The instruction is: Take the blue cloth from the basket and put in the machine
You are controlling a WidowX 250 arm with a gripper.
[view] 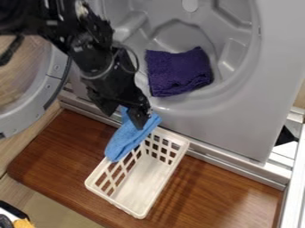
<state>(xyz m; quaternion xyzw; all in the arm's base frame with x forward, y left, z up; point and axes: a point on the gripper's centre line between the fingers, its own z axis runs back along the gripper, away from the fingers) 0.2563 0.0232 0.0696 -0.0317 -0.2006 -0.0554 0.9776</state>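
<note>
1. Evidently, the gripper (pixel 124 114) is pinching the upper end of the blue cloth (pixel 126 137) between its fingers.
2. The cloth is hanging over one side of the white basket (pixel 140 209), outside the machine (pixel 238 120).
3. The basket is resting on a brown wooden surface (pixel 211 189).
4. A purple cloth (pixel 179 73) is lying inside the machine.

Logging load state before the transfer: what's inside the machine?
A bunched purple cloth in the machine. Under that cloth and behind the arm: covered, can't tell.
</note>
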